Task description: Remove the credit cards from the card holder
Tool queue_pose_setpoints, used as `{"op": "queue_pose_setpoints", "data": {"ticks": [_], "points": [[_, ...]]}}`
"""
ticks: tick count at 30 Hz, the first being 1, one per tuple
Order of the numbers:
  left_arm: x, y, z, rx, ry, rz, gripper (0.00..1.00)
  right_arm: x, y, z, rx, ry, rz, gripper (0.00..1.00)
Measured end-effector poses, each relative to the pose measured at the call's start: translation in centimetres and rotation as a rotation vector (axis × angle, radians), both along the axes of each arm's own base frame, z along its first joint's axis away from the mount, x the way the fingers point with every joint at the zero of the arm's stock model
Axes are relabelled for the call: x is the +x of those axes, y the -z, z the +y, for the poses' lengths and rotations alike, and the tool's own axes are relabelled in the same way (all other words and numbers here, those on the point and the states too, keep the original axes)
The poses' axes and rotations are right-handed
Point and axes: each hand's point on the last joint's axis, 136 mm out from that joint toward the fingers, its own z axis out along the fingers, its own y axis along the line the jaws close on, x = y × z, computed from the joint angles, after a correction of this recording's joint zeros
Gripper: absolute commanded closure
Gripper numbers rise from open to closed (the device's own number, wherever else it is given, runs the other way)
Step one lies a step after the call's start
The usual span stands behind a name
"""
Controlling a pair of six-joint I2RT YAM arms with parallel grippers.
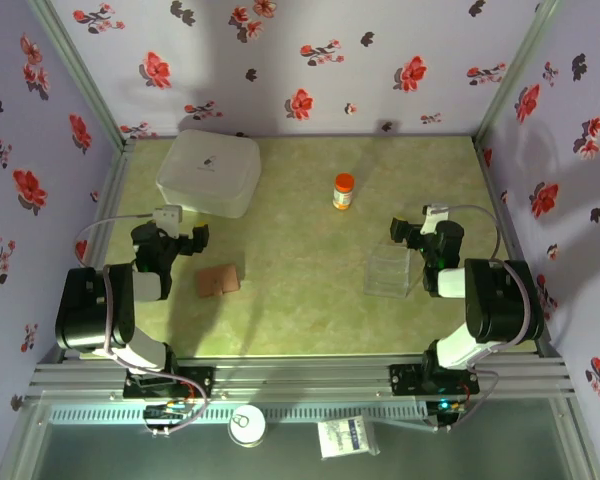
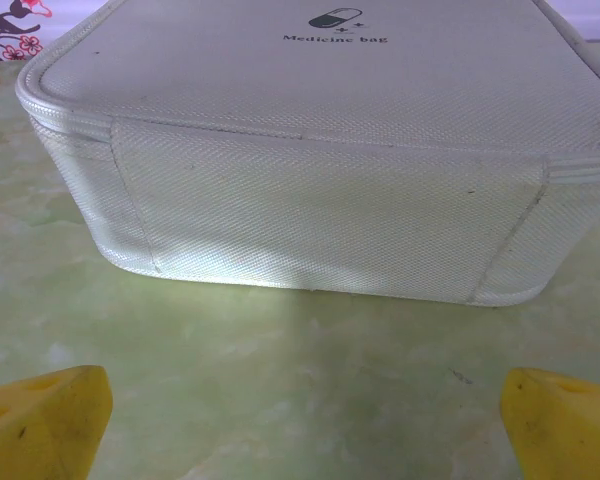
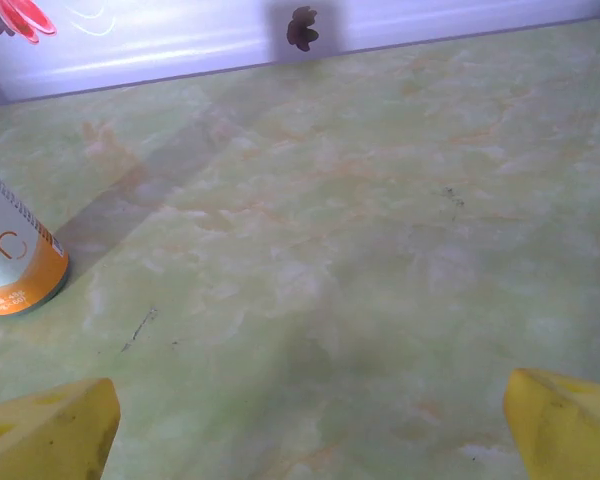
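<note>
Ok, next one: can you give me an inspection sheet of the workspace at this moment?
Surface: green marbled table, a few small dark marks.
Job's things: brown card holder lies flat at near left, ungripped; no loose credit cards seen.
Clutter: white medicine bag back left; orange bottle upright mid-back; clear plastic tray right of centre.
Grippers: left gripper open, facing the medicine bag; right gripper open over bare table; both empty.
Cables: white cable loops at the left, another at the right; neither touches an item.
Surroundings: floral walls; packet and round thing below the near edge.
</note>
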Motion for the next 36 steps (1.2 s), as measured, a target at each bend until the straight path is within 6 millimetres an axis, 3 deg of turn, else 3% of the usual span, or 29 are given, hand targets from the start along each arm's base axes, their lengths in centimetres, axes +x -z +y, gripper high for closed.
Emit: {"op": "queue_pose_setpoints", "data": {"ticks": [21,36], "points": [[0.0,0.0,0.0,0.000,-0.001,0.000,0.00,0.0,-0.2,0.0,0.001,-0.003,-0.008,0.01],[0.2,0.1,1.4,0.014,-0.082,0.004,0.00,0.0,-0.2,0.0,0.001,-0.003,-0.010,0.01]]}}
